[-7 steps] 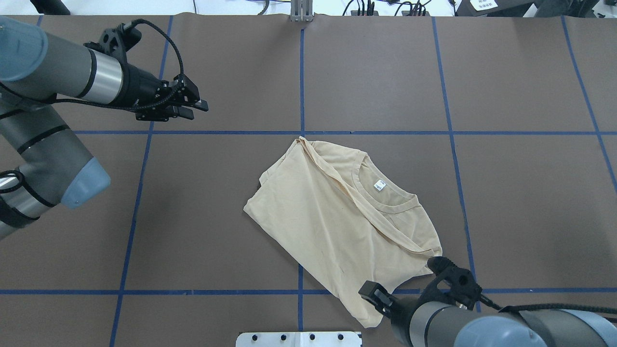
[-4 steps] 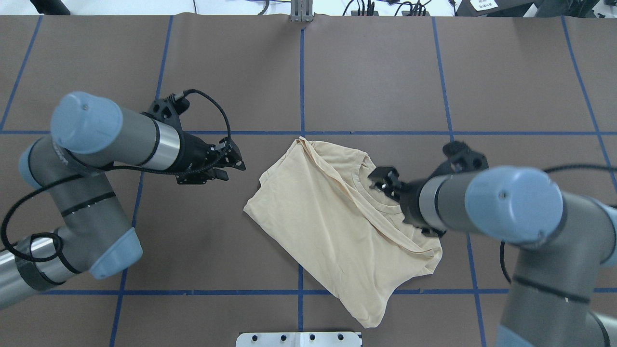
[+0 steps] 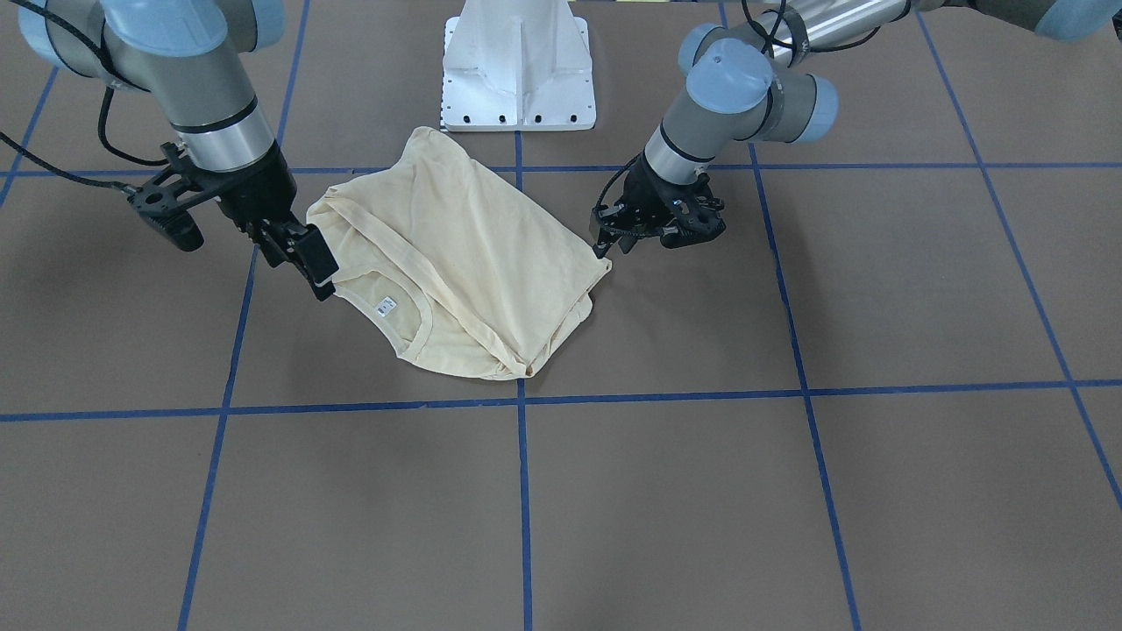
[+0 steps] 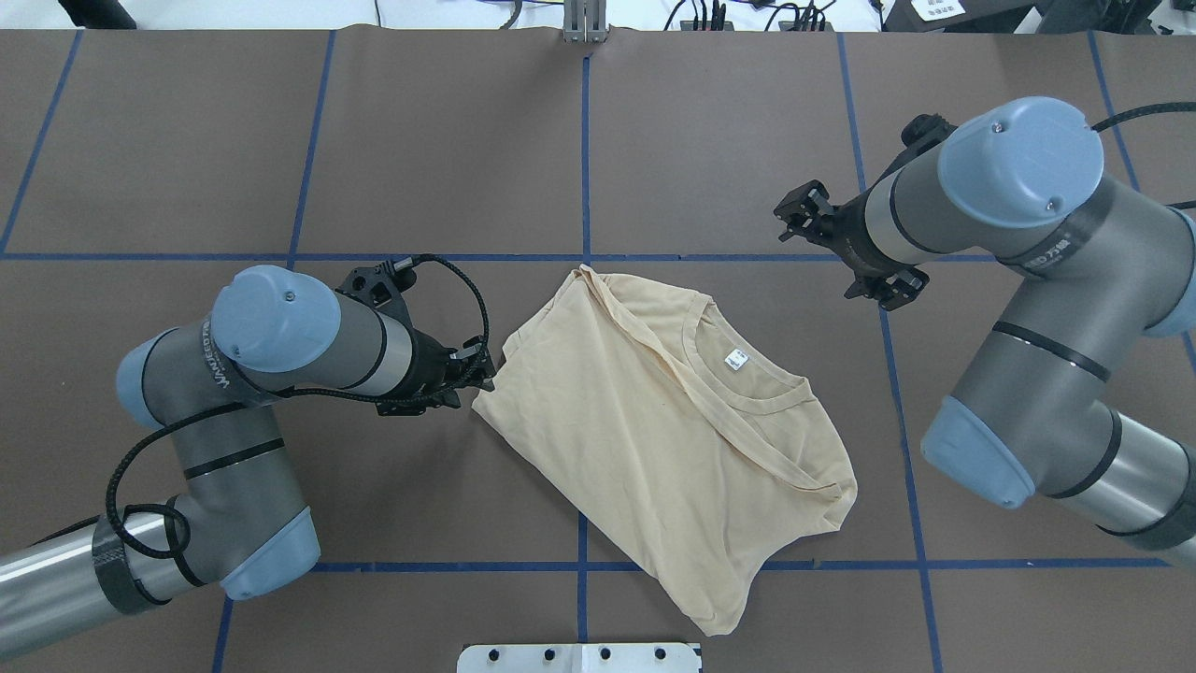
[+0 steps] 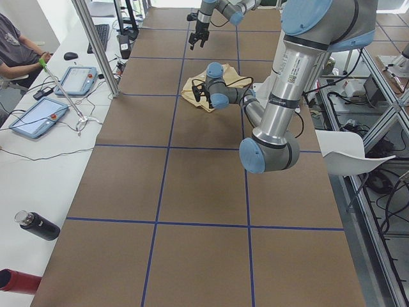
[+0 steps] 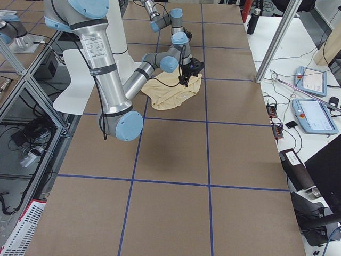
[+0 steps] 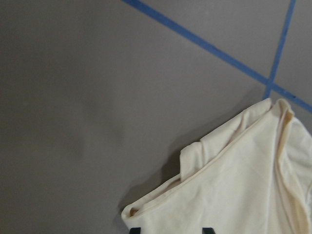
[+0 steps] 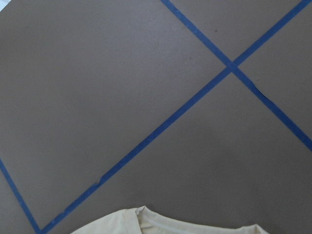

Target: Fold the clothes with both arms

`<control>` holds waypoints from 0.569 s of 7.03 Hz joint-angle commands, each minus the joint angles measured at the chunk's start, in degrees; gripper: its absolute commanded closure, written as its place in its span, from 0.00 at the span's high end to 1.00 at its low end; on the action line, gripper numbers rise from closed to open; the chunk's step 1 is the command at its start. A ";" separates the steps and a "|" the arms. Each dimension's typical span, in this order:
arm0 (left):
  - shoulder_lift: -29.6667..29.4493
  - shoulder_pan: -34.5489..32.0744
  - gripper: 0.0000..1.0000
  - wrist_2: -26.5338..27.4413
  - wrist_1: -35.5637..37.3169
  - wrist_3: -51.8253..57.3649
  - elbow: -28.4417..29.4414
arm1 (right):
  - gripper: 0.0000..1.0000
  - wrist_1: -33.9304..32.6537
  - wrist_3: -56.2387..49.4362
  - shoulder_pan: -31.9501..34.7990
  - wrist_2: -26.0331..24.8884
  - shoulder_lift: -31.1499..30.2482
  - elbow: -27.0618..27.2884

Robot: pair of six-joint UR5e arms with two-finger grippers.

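Observation:
The cream-yellow T-shirt [image 4: 645,430] lies partly folded and slanted at the table's middle, white neck label [image 4: 736,359] up; it also shows in the front view [image 3: 473,237]. No print shows. My left gripper [image 4: 484,374] is low at the shirt's left corner, also in the front view [image 3: 607,242]. It is partly open: the left wrist view shows the two fingertips [image 7: 209,229] apart above the shirt's edge [image 7: 234,190]. My right gripper [image 4: 802,207] hangs raised beside the shirt's collar side [image 3: 314,258] and looks open and empty. Its wrist view shows only the shirt's rim [image 8: 165,225].
The brown table cover carries blue tape lines [image 4: 585,140]. The white pedestal base [image 3: 517,61] stands at the robot's edge behind the shirt. An operator [image 5: 14,45], tablets [image 5: 37,117] and a bottle [image 5: 38,226] are on the side bench.
My left gripper came from the far left down to the shirt's left corner. My right gripper swung from the near edge over the collar and out to the far right. The shirt has not moved.

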 commanded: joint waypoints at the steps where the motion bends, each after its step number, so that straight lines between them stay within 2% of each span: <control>1: -1.23 0.22 0.52 0.07 -0.03 0.17 2.06 | 1.00 1.33 -1.57 1.06 0.79 0.09 -2.29; 2: -1.23 0.22 0.52 0.07 -0.12 0.26 2.59 | 1.00 4.57 -1.39 1.06 0.79 0.09 -3.86; 4: -2.46 0.40 0.51 0.07 -0.21 0.26 4.79 | 1.00 5.13 -1.57 1.06 0.79 0.09 -5.20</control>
